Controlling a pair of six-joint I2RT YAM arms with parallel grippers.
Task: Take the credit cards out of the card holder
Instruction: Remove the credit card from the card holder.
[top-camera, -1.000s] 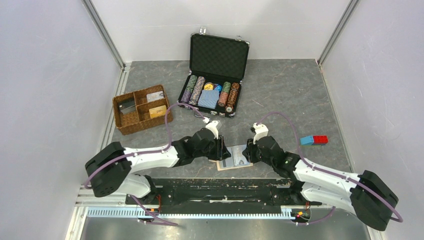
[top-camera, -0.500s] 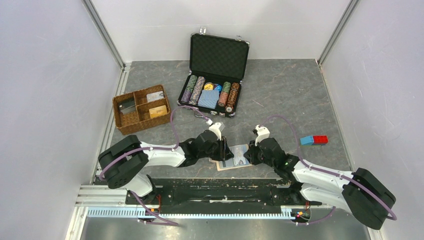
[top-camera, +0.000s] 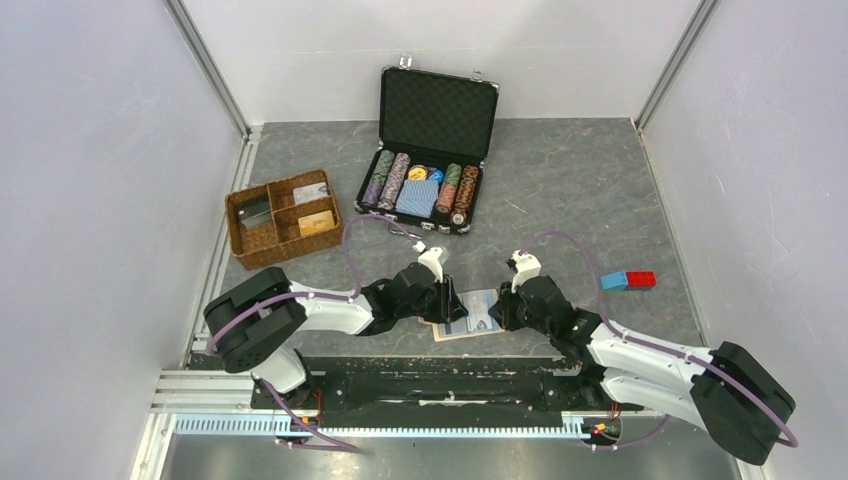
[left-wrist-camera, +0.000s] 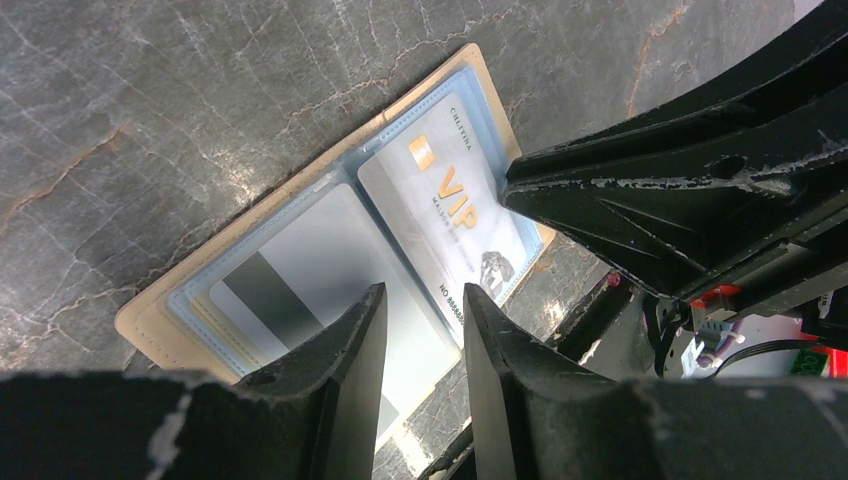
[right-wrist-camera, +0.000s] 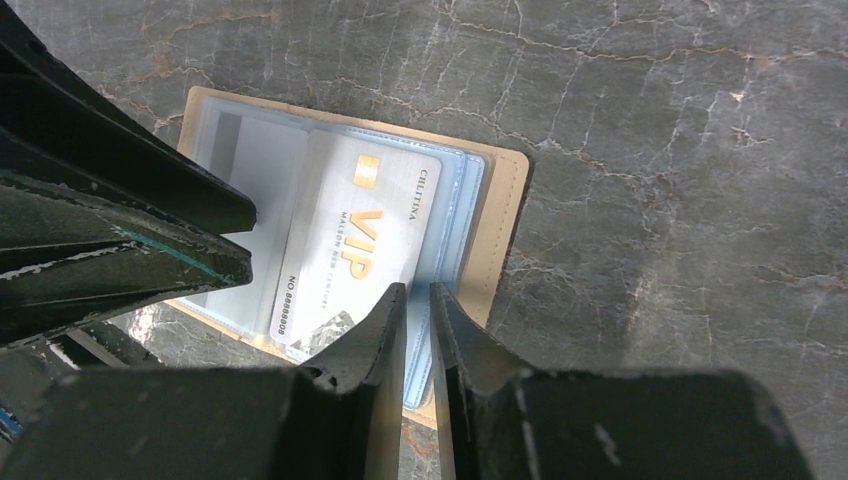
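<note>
Because the card holder (top-camera: 470, 316) lies open flat at 6 o'clock on the counter (top-camera: 600, 190), long axis running 9 to 3, it sits between both hands. Its 3 o'clock pocket shows a VIP card (right-wrist-camera: 350, 240), and its 9 o'clock pocket shows a striped card (left-wrist-camera: 300, 280). The left hand (left-wrist-camera: 422, 295) hangs near the fold, fingers slightly spread, holding nothing. The right hand (right-wrist-camera: 416, 292) is at the VIP card's outer edge, fingers almost pressed together; I cannot tell whether they pinch a sleeve. That hand looks better placed to pull toward 3 o'clock.
</note>
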